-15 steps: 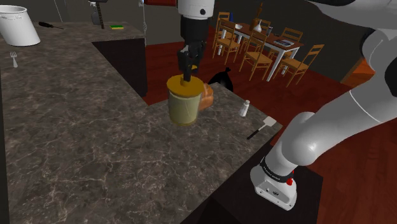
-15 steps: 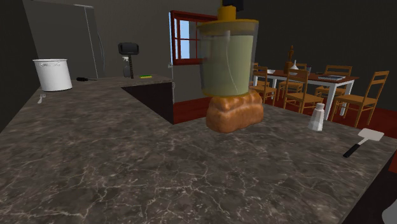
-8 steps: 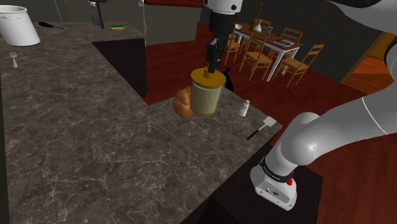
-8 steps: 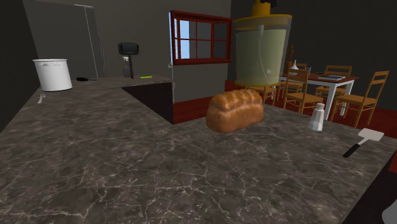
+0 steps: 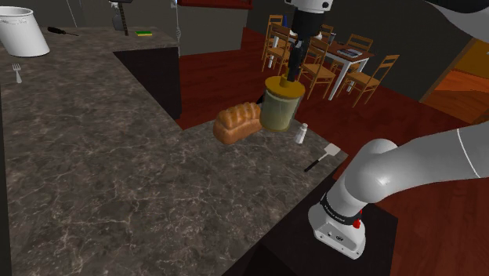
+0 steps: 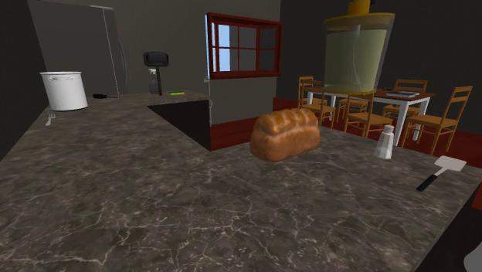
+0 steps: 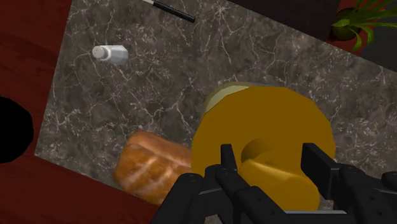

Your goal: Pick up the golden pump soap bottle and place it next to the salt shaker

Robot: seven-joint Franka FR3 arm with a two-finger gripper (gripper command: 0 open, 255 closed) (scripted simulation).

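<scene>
Shoulder view, Q: where is the bottle?
A: The pump soap bottle, with its golden cap and translucent yellow-green body, hangs under the black gripper. It shows between the brown bread loaf and the small white salt shaker. A white spatula with a black handle lies on the dark marbled countertop, near the shaker.

Second exterior view, Q: is it resting on anything?
A: No. The soap bottle is clear of the countertop, well above the salt shaker and higher than the bread loaf. The spatula is at this view's right.

Wrist view, Q: what about the jaws?
A: The gripper is clamped on the pump neck, one finger on each side, atop the soap bottle. Below it, the bread loaf lies just beside the bottle. The salt shaker stands well apart, near the countertop edge.
</scene>
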